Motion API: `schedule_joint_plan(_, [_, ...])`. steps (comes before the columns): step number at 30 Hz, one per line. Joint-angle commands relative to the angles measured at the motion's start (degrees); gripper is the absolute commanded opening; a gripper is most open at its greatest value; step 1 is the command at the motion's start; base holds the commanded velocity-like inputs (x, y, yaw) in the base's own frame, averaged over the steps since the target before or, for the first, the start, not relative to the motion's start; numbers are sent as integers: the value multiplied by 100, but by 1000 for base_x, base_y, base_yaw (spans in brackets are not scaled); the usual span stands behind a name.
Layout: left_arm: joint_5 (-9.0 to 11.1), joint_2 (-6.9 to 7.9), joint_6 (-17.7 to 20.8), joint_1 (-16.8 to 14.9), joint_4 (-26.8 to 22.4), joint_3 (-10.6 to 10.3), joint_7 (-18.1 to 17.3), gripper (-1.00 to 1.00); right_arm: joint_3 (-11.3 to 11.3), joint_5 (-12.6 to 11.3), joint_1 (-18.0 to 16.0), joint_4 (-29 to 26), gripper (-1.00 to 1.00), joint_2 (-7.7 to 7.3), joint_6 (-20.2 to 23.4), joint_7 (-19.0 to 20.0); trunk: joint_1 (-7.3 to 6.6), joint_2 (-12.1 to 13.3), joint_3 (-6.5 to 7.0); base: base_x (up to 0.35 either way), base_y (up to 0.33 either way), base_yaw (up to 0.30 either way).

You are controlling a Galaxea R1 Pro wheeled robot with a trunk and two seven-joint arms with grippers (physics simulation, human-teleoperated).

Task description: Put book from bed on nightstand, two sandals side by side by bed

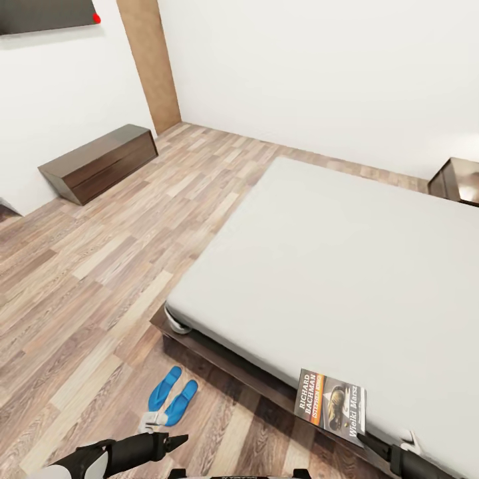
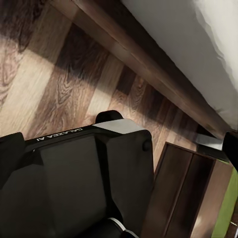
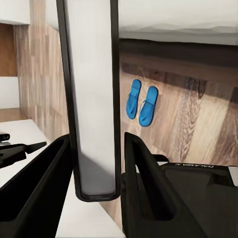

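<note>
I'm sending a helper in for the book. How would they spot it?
Find the large bed with the pale grey mattress. Above its near edge, by the foot corner, the right gripper holds the book: a thin dark paperback with an orange band and white lettering "Richard Bachman".

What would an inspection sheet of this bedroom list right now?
Surface: brown-grey wood plank floor; large low bed with pale grey mattress.
Job's things: thin dark paperback book with an orange band above the mattress's near corner; two bright blue flip-flop sandals side by side on the floor by the bed; small dark brown wooden nightstand beyond the bed.
Clutter: nothing seen.
Grippers: right fingers flank the paperback book and seem clamped on it; left fingers hang above the floor near the sandals, state unclear.
Cables: nothing seen.
Surroundings: long low dark brown cabinet, plain brown door, white walls.
</note>
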Motion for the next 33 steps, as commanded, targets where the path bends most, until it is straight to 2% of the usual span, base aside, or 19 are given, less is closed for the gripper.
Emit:
schedule_joint_plan(1, [6,0,0,-5,8,14,-17,100,34,-60,-2,-2,-100,-5,60,13,3,-9,-8,0,0,181])
schedule_joint_plan(19, [9,70,-41,39,8,23,69,100,40,-60,-2,7,-100,-4,60,1,3,-9,-8,0,0,192])
schedule_joint_plan(22, [14,143,-62,39,8,23,204,100,36,-60,-2,7,-100,-5,60,4,3,-9,-8,0,0,199])
schedule_joint_plan(26, [28,167,-131,39,8,23,422,100,34,-60,-2,7,-100,-5,60,3,3,-9,-8,0,0,199])
schedule_joint_plan(33, [32,158,-148,55,8,23,472,100,37,-60,-2,7,-100,-5,60,0,3,-9,-8,0,0,199])
